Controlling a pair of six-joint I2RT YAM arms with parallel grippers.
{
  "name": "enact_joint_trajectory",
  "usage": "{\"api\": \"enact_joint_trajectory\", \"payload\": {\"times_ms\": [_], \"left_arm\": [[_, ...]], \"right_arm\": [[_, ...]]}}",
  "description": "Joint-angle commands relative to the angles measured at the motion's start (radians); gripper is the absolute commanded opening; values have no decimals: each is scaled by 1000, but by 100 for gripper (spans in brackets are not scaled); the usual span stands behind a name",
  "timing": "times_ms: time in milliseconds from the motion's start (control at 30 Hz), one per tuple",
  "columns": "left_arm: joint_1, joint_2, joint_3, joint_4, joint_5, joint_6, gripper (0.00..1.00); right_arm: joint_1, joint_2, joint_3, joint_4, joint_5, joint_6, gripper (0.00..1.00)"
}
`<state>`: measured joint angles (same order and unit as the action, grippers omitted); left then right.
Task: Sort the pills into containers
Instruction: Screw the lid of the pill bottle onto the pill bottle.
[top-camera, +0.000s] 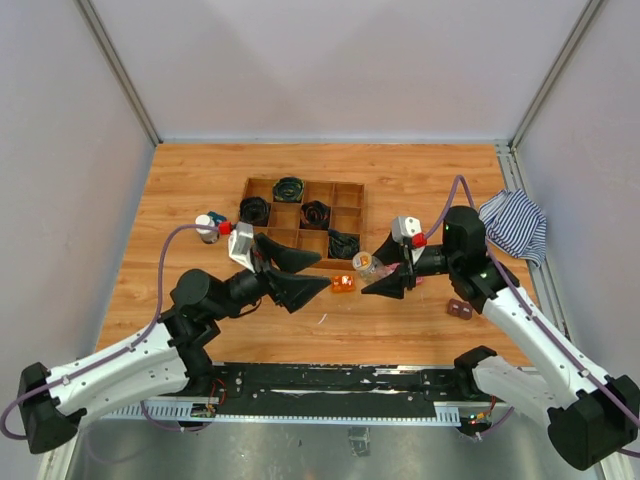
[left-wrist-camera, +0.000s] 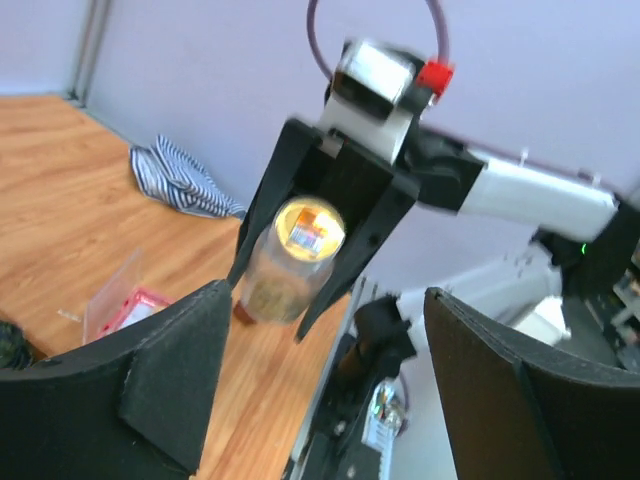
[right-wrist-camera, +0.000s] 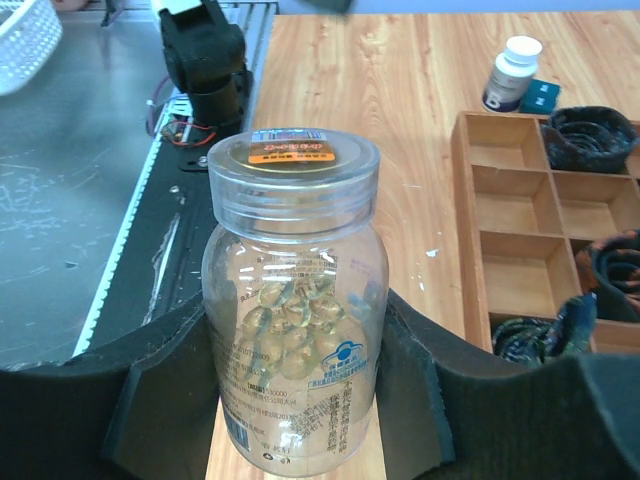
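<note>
My right gripper (right-wrist-camera: 295, 405) is shut on a clear vial (right-wrist-camera: 295, 330) with a clear lid and an orange label on top; yellow softgel pills (right-wrist-camera: 290, 305) sit inside. It holds the vial (top-camera: 365, 263) tipped above the table, lid toward the left arm. My left gripper (top-camera: 305, 272) is open, its jaws wide apart with nothing between them, a short way left of the lid. In the left wrist view the vial (left-wrist-camera: 290, 262) hangs beyond my left gripper (left-wrist-camera: 320, 395). A white bottle with a white cap (top-camera: 207, 227) stands at the left. A flat pink box (left-wrist-camera: 122, 305) lies under the right arm.
A wooden compartment tray (top-camera: 262, 186) with black coils sits at the back centre. A small orange block (top-camera: 343, 284) lies between the grippers. A striped cloth (top-camera: 515, 225) is at the right edge and a small brown object (top-camera: 460, 309) lies near the right arm.
</note>
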<state>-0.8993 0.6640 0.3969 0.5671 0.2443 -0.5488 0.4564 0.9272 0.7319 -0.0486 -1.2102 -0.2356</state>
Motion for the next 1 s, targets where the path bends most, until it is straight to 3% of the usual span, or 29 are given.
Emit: {"api": "enact_joint_trajectory", "payload": {"times_ms": [0, 100, 233, 467, 667, 967], "left_arm": [[-146, 61, 211, -237, -441, -30, 82], [-269, 166, 356, -441, -667, 25, 82], [-371, 323, 515, -575, -820, 95, 83], [-378, 447, 632, -626, -824, 131, 82], [-379, 458, 638, -587, -776, 129, 73], [-378, 467, 644, -567, -750, 127, 72]], "right_arm": [[-40, -6, 40, -42, 38, -74, 0], [-42, 1, 41, -43, 42, -77, 1], [-43, 5, 41, -47, 48, -81, 1], [-45, 0, 41, -49, 52, -80, 1], [-44, -2, 42, -49, 49, -80, 1], [-45, -3, 41, -49, 49, -79, 1]]}}
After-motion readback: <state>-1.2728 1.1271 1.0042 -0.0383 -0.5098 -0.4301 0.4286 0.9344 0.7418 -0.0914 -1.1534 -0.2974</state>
